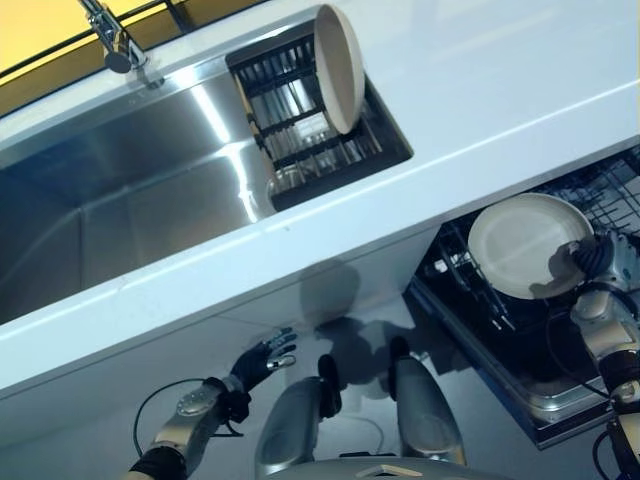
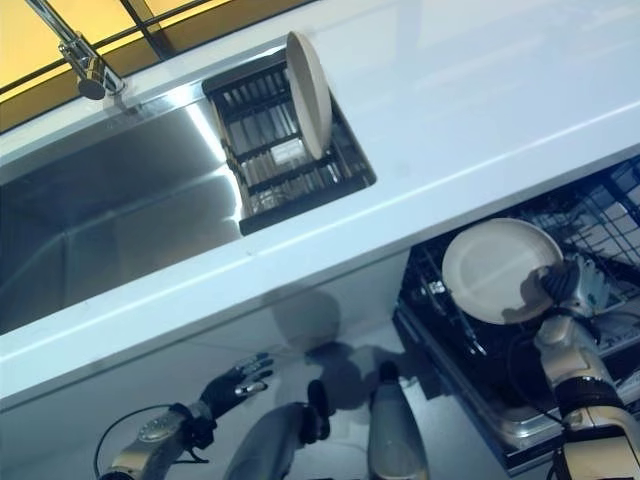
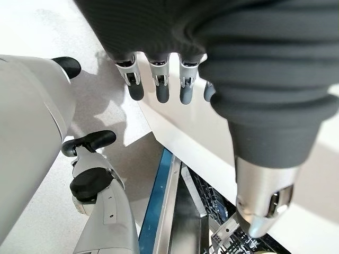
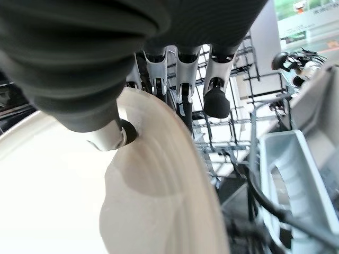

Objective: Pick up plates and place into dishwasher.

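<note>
My right hand (image 1: 592,258) pinches the rim of a cream plate (image 1: 525,245), thumb on its face and fingers (image 4: 216,98) behind it, over the dishwasher's pulled-out lower rack (image 1: 470,300). The same plate (image 4: 79,201) shows close up in the right wrist view, with rack wires beyond it. A second cream plate (image 1: 338,68) stands on edge in the black drying rack (image 1: 300,120) set in the sink. Low at the left, below the counter, my left hand (image 1: 262,361) hangs open and holds nothing; its straight fingers (image 3: 159,84) show in the left wrist view.
A white countertop (image 1: 480,90) runs across above the open dishwasher. The steel sink basin (image 1: 110,200) lies at the left, with a tap (image 1: 115,40) at its far edge. A white cabinet front (image 1: 330,290) stands beside the dishwasher opening.
</note>
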Available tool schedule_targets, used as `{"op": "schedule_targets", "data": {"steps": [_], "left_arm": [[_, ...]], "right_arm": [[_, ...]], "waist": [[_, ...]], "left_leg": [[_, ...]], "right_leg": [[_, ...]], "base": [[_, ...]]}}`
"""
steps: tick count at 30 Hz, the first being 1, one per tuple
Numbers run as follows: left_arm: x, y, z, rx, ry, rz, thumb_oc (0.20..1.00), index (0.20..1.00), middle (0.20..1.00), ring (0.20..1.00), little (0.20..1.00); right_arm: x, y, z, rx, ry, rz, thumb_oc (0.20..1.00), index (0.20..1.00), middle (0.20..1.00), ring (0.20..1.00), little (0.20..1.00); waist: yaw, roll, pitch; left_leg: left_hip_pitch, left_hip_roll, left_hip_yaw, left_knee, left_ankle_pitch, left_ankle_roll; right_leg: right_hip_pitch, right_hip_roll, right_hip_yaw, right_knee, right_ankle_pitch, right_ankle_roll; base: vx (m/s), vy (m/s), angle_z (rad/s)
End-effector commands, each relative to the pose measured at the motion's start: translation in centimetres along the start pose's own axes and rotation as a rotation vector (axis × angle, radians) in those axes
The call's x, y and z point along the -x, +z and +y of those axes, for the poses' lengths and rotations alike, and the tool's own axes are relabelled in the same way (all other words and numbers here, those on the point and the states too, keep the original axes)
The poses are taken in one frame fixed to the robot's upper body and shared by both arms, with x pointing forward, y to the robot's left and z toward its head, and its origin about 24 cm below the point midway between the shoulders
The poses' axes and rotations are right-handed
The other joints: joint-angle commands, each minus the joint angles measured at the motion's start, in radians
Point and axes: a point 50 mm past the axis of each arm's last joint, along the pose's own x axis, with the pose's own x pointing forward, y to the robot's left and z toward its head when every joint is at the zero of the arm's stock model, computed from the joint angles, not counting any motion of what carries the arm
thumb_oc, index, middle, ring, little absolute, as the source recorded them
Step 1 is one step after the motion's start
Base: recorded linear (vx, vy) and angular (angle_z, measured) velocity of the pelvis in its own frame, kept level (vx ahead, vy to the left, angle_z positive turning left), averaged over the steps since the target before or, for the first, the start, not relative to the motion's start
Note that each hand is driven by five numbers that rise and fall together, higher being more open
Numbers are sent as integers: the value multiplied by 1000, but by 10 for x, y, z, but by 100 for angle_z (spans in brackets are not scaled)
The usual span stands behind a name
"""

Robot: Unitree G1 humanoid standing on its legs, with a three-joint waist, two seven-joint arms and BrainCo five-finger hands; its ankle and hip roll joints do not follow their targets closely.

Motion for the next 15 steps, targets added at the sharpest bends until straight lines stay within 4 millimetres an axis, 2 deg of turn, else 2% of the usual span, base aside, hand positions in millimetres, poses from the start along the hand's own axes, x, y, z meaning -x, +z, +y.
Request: {"op": "schedule_targets", "data": {"steps": [1, 5, 10, 15], "left_arm": [[10, -8, -5, 22, -16, -35, 1000, 1000, 1000, 1000, 1000], [9, -11, -8, 35, -26, -27, 1000, 1000, 1000, 1000, 1000], [9, -23, -20, 49, -49, 12, 1000, 1000, 1000, 1000, 1000], [7, -27, -28, 71, -79, 16, 1000, 1000, 1000, 1000, 1000]], "right_arm": [[-2, -1, -7, -6, -60, -10, 200, 200, 200, 200, 200], [-2, 3, -4, -1, -42, -31, 200, 200, 200, 200, 200], [4, 5, 2, 24, -10, -85, 200, 200, 200, 200, 200], [6, 22, 4, 171, 1, -238, 200, 200, 200, 200, 200]], "waist": [[-2, -9, -85], [-7, -6, -100], [-20, 11, -124], [-38, 43, -134]], "left_leg": [[-7, 6, -6, 33, -46, 22], [7, 8, 7, 32, -53, 22], [32, 6, 17, 41, -70, 21], [46, -7, 28, 47, -78, 25]], "right_leg": [[38, -20, 15, -89, 53, 39], [47, -24, 12, -102, 58, 44], [64, -34, 10, -102, 54, 50], [63, -50, 13, -96, 54, 58]], "base": [[45, 16, -8], [29, 5, -4], [71, 13, 0], [40, 58, -10]]}}
